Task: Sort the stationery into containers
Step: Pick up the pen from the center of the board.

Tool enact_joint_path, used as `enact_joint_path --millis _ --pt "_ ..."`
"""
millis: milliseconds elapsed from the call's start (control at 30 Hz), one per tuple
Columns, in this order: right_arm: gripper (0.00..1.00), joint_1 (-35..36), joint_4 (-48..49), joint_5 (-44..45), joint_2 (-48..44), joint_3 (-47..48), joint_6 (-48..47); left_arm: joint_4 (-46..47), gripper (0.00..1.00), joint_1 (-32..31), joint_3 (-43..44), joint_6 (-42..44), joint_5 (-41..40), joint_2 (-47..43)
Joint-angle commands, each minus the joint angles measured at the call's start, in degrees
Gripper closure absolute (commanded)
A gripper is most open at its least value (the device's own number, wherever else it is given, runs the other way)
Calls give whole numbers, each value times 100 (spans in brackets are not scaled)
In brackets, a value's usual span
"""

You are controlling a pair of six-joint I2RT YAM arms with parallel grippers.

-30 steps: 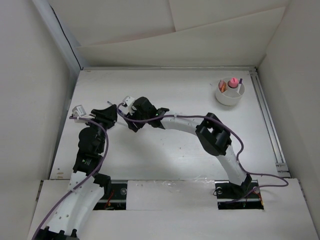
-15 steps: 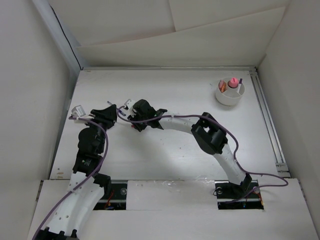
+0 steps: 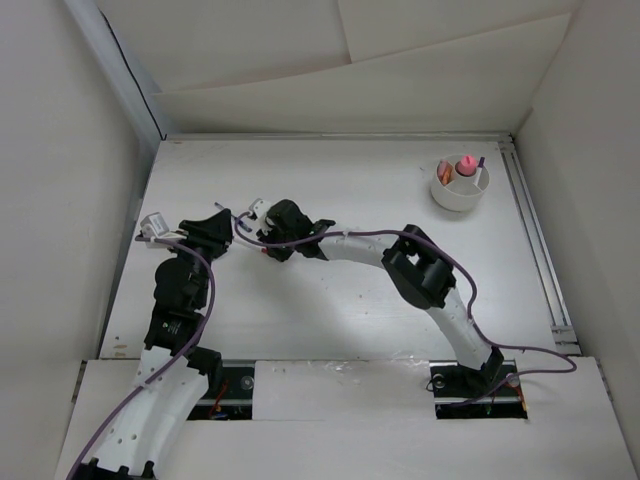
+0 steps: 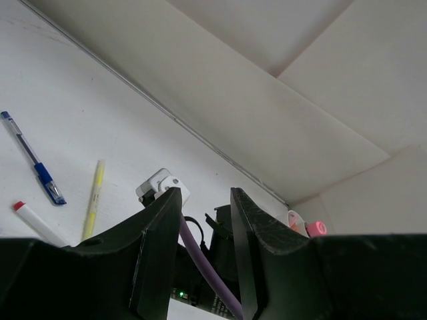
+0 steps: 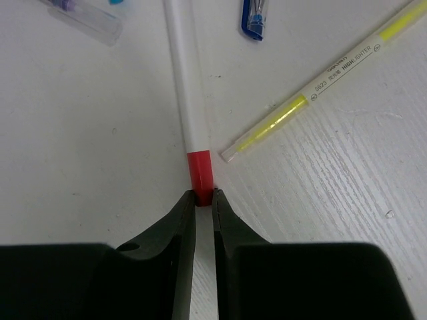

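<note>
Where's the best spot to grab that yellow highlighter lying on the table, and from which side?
Grip the yellow highlighter at mid-barrel, around its printed label, coming straight down with the jaws across its width. It lies flat and slanted, and its near end almost touches the white pen, so the middle probably leaves more room.

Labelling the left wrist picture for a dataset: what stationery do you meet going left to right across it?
Blue-and-clear ballpoint pen → red-capped white marker → slim yellow highlighter → pink-capped tube.
</note>
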Motion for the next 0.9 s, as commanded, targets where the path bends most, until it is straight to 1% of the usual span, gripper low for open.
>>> enact_joint_path --millis 0,167,300,400,533,633,667,767,800,833,867 --pt "90 12 181 -216 -206 -170 24 112 68 0 -47 -27 -55 -55" --pt "95 12 233 -270 -425 -354 24 112 68 0 -47 -27 -55 -2" --pt "99 12 287 -322 -959 -705 77 112 68 0 -47 -27 -55 -2" --pt "99 12 400 -270 -1268 -995 77 112 68 0 -47 -27 -55 -2" --pt "100 -41 401 -208 -1908 -1390 77 112 68 0 -47 -27 -3 -2" --pt "100 -251 462 20 -2252 -1741 129 173 68 0 -47 -27 50 51" --pt "100 -313 462 73 -2497 -1830 130 174 68 0 -47 -27 102 51" --pt "100 -734 462 204 -3024 -2243 199 226 68 0 -47 -27 164 104" --pt "100 -1301 332 344 -3462 -2636 252 288 68 0 -47 -27 295 217" --pt "100 -1307 331 346 -3466 -2640 253 288 68 0 -47 -27 296 218" --pt "100 -1454 270 407 -3788 -2735 314 288 68 0 -47 -27 296 218"
